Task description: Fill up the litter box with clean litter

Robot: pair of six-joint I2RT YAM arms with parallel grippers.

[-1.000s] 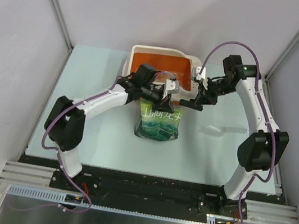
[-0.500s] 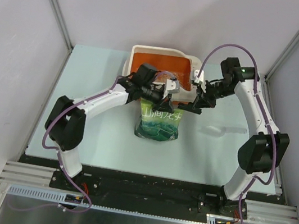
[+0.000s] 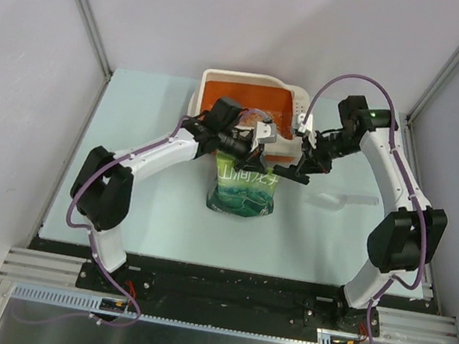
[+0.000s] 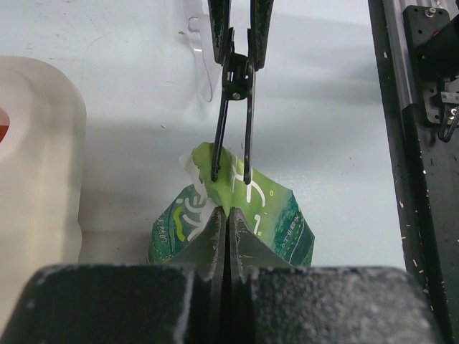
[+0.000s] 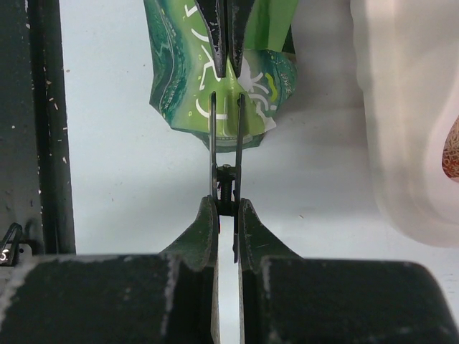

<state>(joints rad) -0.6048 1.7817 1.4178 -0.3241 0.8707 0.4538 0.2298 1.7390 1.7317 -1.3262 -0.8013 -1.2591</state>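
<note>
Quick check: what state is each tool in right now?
Left tool: closed on the top of the green pouch.
Right tool: closed on the black clip.

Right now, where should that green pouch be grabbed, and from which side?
By its flat top seam, from the left, as the left gripper does. The pouch has a bulging body, and only that thin seam slips between two fingers. It also leaves the right side free for the black clip.
</note>
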